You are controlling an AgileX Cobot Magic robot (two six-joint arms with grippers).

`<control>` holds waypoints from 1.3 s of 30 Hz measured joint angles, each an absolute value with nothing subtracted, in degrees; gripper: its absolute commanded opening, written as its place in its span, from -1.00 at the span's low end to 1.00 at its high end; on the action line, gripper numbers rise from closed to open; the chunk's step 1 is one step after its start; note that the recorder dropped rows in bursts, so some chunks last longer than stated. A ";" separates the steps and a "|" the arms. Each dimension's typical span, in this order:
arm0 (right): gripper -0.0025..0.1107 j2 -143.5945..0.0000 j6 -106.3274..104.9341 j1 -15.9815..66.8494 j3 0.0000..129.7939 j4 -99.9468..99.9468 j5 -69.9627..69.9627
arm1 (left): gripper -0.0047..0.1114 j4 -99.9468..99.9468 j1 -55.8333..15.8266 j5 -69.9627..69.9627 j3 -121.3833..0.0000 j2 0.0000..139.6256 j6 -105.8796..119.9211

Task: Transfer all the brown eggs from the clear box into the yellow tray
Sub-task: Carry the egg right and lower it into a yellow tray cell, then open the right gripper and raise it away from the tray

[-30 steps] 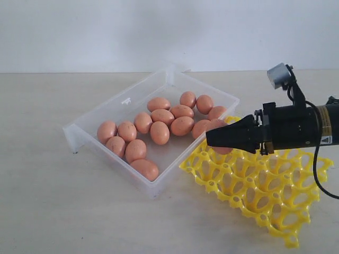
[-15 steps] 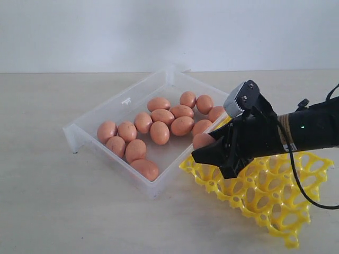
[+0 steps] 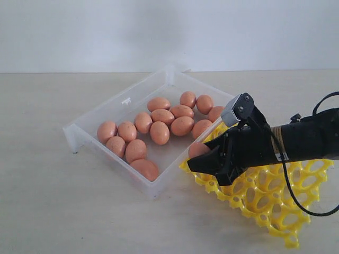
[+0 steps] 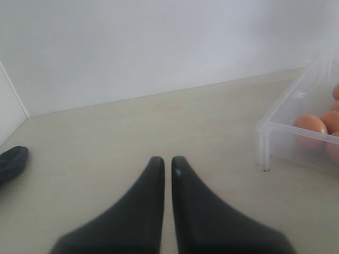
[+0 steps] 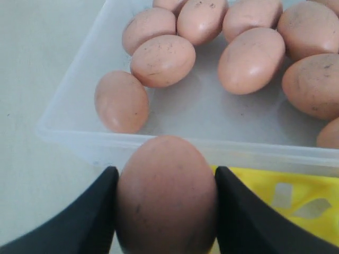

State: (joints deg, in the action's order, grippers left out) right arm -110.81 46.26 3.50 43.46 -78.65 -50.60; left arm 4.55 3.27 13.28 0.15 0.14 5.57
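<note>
A pale table (image 3: 53, 211) carries the clear box (image 3: 72, 135) full of brown eggs (image 3: 159, 132). The yellow tray (image 3: 275, 209) lies just beside the box. Just outside the box's near wall, the right end effector (image 3: 195, 163) pinches another brown egg (image 5: 167, 196). The left end effector (image 4: 167, 164), pressed together, is apart from the box.

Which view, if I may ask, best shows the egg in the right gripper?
The right wrist view: the held egg fills the foreground, clamped in the right gripper. The exterior view shows only part; the left wrist view, none.
</note>
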 measured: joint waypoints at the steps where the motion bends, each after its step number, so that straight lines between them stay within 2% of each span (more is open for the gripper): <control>1: -0.94 -110.81 46.15 3.50 43.46 -78.65 -50.60 | -0.85 4.55 3.27 13.28 0.15 0.14 5.57; 4: -0.78 -110.81 46.15 3.50 43.46 -78.65 -50.37 | -0.85 4.55 3.27 13.28 0.15 0.14 5.57; 10: -0.10 -110.81 47.11 3.50 43.58 -78.42 -49.90 | -0.85 4.55 3.27 13.28 0.15 0.14 5.57; 13: 0.07 -110.81 47.09 3.50 43.69 -78.42 -49.50 | -0.85 4.55 3.27 13.28 0.15 0.14 5.57; 31: 0.07 -110.37 47.13 3.50 43.81 -76.85 -49.40 | -0.85 4.55 3.27 13.28 0.15 0.14 5.57; 39: 0.07 -101.38 47.87 3.50 47.10 -72.45 -51.05 | -0.85 4.55 3.27 13.28 0.15 0.14 5.57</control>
State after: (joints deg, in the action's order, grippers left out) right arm -101.38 47.87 3.50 47.10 -72.45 -51.05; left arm 4.55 3.27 13.28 0.15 0.14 5.57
